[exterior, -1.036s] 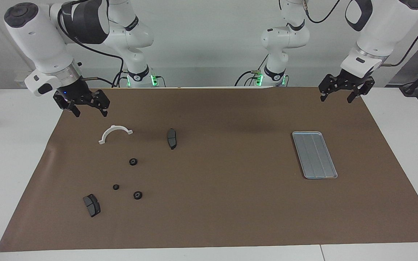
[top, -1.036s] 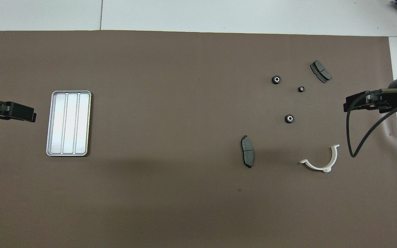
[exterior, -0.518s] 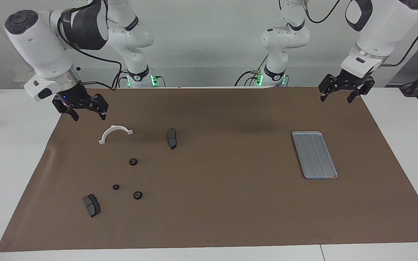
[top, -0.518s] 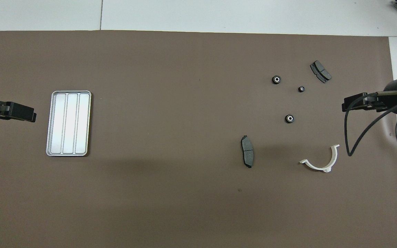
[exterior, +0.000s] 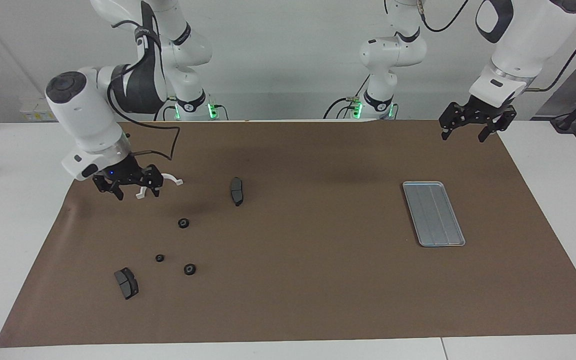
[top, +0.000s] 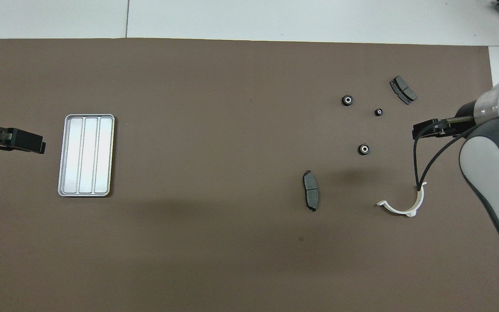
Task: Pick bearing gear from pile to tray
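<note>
The pile lies at the right arm's end of the brown mat. It holds three small black round parts [exterior: 183,223] [exterior: 159,258] [exterior: 190,269], seen from overhead with silver centres. My right gripper [exterior: 136,194] [top: 418,131] hangs open and empty over the mat beside the pile, partly covering the white half-ring bracket [exterior: 172,178] [top: 403,207]. The silver tray [exterior: 433,213] [top: 86,154] lies bare at the left arm's end. My left gripper [exterior: 463,136] [top: 37,146] waits open above the mat's edge near the tray.
Two dark grey brake pads belong to the pile: one [exterior: 237,190] [top: 311,196] toward the mat's middle, one [exterior: 126,283] [top: 403,89] farthest from the robots. The brown mat [exterior: 318,280] covers most of the white table. A black cable loops from the right wrist.
My right arm has swung down and out from the mat's corner, and its open gripper is now lower and closer to the pile. The left arm and all parts have stayed put.
</note>
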